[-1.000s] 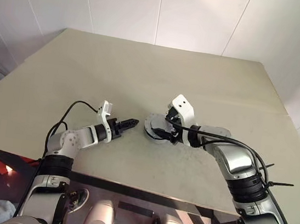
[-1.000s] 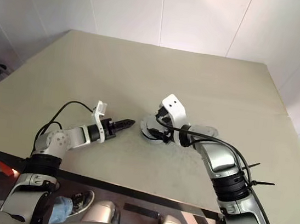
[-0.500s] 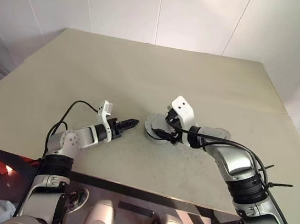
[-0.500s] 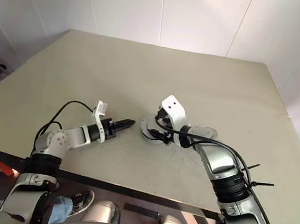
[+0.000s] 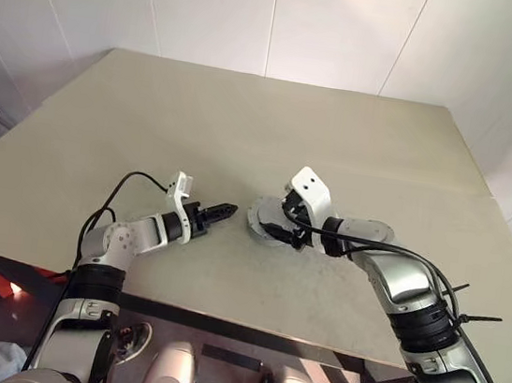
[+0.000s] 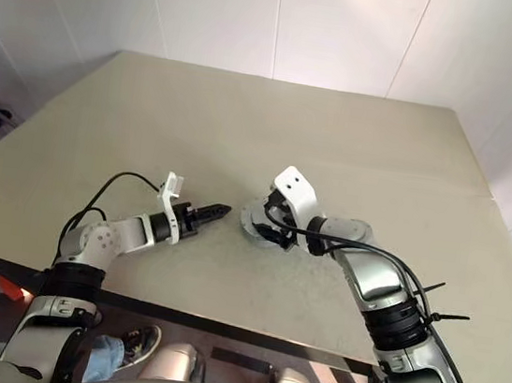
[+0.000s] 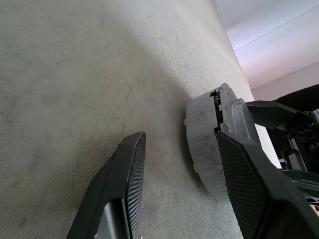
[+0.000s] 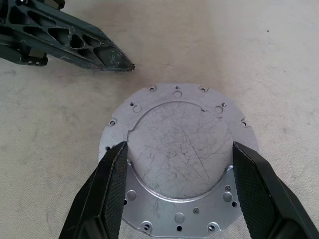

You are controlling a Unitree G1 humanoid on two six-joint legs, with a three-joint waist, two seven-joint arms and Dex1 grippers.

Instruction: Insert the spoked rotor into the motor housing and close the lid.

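Motor housing (image 8: 178, 158) sits at frame centre on the worktop (image 5: 245, 133), right end effector (image 8: 178, 191) spread wide, straddling its rim. Left end effector (image 5: 225, 212) hovers beside it, part-open and empty. Surrounding worktop lies bare to all edges.

So the count is pretty short: one round grey metal motor part (image 8: 179, 159) sits on the bench (image 5: 245, 133), right between the fingers of the right hand (image 5: 282, 225). That's two hands total, with the left hand (image 5: 225, 212) just beside the part.
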